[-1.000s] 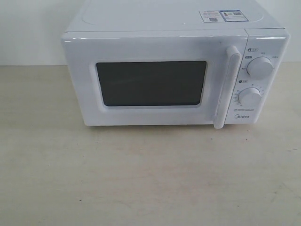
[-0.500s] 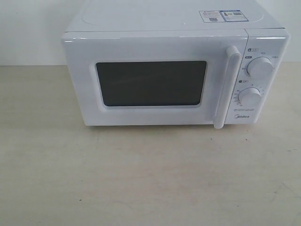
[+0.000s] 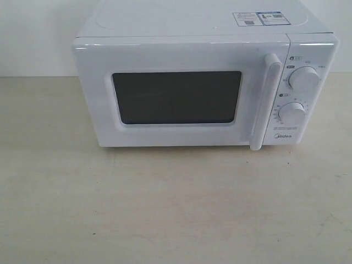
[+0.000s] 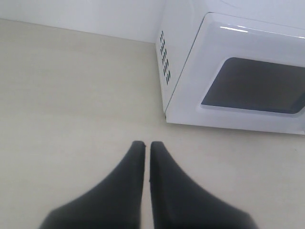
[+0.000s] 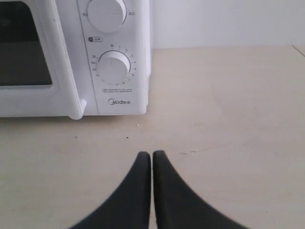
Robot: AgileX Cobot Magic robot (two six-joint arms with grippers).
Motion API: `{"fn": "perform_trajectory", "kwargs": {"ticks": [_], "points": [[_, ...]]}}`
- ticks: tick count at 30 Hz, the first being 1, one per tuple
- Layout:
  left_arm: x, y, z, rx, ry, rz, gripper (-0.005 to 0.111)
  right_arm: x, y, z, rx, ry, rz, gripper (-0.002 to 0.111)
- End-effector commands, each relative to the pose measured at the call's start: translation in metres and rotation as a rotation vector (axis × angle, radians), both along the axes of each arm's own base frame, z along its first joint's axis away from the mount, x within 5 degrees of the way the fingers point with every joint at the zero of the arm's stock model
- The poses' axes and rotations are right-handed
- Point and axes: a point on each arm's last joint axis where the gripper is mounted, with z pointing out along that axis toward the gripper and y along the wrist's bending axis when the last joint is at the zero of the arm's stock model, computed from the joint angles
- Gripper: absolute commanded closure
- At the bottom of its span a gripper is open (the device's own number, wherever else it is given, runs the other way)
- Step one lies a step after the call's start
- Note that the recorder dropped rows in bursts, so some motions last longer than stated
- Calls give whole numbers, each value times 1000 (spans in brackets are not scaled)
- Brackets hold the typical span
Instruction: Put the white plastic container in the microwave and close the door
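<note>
The white Midea microwave (image 3: 203, 82) stands at the back of the table with its door (image 3: 176, 96) shut; the dark mesh window and the vertical bar handle (image 3: 265, 102) face me. No white plastic container shows in any view. My left gripper (image 4: 147, 143) hovers over bare table off the microwave's (image 4: 228, 71) vented side, shut with nothing in it. My right gripper (image 5: 151, 153) hangs above the table in front of the knob panel (image 5: 114, 67), also shut and empty. Neither gripper shows in the exterior view.
A pale wooden tabletop (image 3: 165, 209) stretches in front of the microwave. A white wall (image 3: 33, 33) runs behind it. Stickers (image 3: 261, 18) lie on the microwave's top. Two round knobs (image 3: 303, 78) sit to the right of the door.
</note>
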Motion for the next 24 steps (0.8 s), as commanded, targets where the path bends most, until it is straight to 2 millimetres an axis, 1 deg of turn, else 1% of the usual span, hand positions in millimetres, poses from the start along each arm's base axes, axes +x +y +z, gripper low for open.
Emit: {"fn": "perform_trajectory", "kwargs": {"ticks": [1, 24], "points": [[-1, 1, 0, -3, -11, 8, 102, 0, -2, 1, -10, -10, -25, 108], [-1, 1, 0, -3, -11, 8, 102, 0, -1, 1, 7, -5, -25, 108]]}}
